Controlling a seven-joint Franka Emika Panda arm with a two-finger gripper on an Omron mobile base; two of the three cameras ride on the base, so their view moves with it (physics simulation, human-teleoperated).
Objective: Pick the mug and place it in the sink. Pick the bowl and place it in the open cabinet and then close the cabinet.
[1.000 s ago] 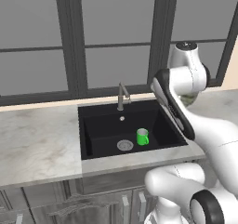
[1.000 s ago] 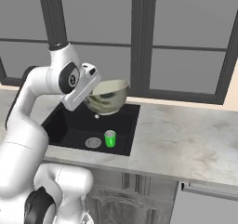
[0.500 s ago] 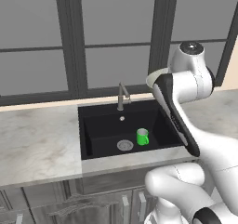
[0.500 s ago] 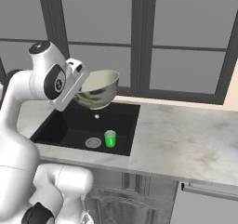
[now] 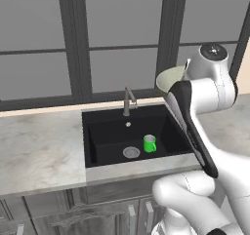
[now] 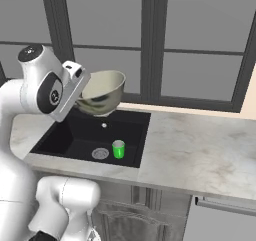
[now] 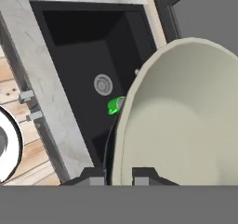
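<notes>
Bowl: I see the bowl (image 6: 101, 91) held up in the air over the back of the sink, in front of the window, gripped by its rim. In the left base view a slice of its rim (image 5: 171, 77) peeks out behind the arm.
Bowl orientation: tilted. In the right base view its mouth faces up and towards the left, towards the hand, its rounded bottom down and right; the dark blotches show on its lower outside. In the hand view its pale inside (image 7: 186, 121) faces the camera, rim running up from the fingertips.
Gripper: the gripper (image 7: 118, 175) is pinching the bowl's rim, one finger on each side of the wall, nearly pressed together. In the right base view I see the hand (image 6: 73, 88) at the bowl's left edge.
Mug: the mug (image 5: 149, 144) stands upright on the sink floor, just right of the round drain (image 5: 131, 152), handle to the right in the left base view.
Sink: the black sink (image 6: 60, 135) is set in the marble counter (image 6: 200, 150), with the faucet (image 5: 128, 100) at its back edge.
Change: against a second ago, the bowl sits higher and further left over the sink in the right base view, and its mouth has turned more upward. The mug has not moved.
Cabinet fronts: the lower grey cabinet fronts (image 5: 58, 212) run under the counter.
</notes>
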